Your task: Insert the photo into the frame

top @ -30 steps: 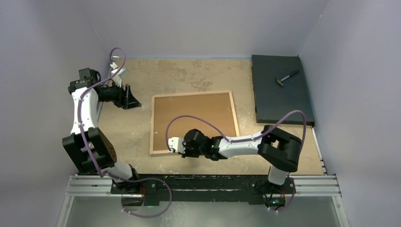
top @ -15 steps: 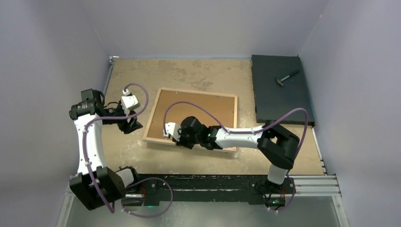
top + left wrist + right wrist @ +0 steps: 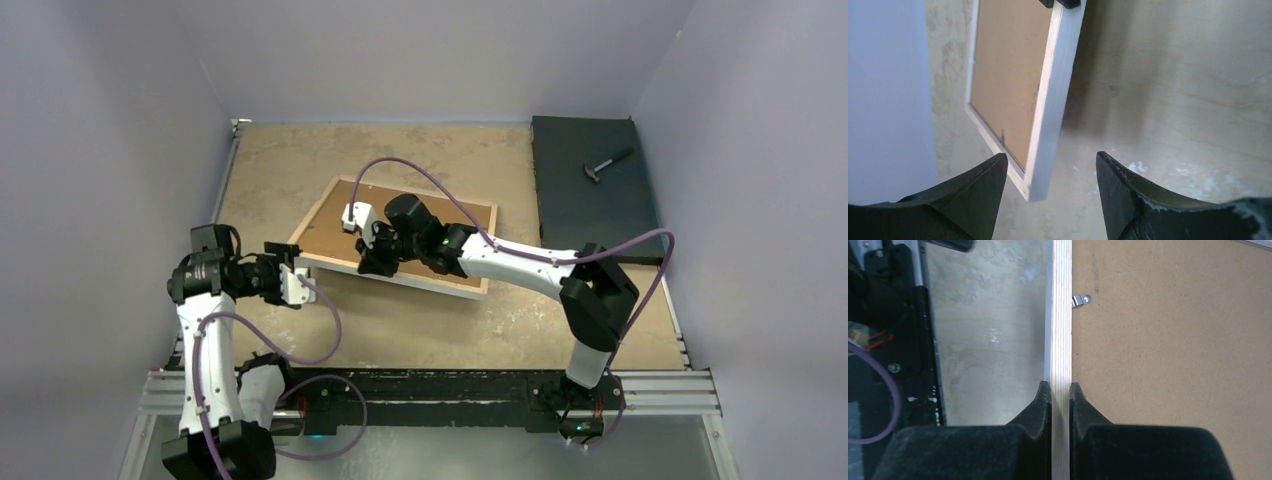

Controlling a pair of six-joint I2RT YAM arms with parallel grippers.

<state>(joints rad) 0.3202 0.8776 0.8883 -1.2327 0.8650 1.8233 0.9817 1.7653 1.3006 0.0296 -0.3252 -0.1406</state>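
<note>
The frame lies back-up, showing its brown backing board and light wood edges. It is raised off the table and tilted. My right gripper is shut on the frame's near edge; in the right wrist view the fingers pinch the wood edge. My left gripper is open at the frame's near-left corner. In the left wrist view that corner sits between the open fingers without touching them. The photo is out of view.
A black slab with a small hammer on it lies at the back right. A metal clip holds the backing board. Purple walls enclose the table on three sides.
My right gripper has lifted and tilted the frame, carrying it back and left. My left arm has swung down from the back left to the frame's near-left corner.
</note>
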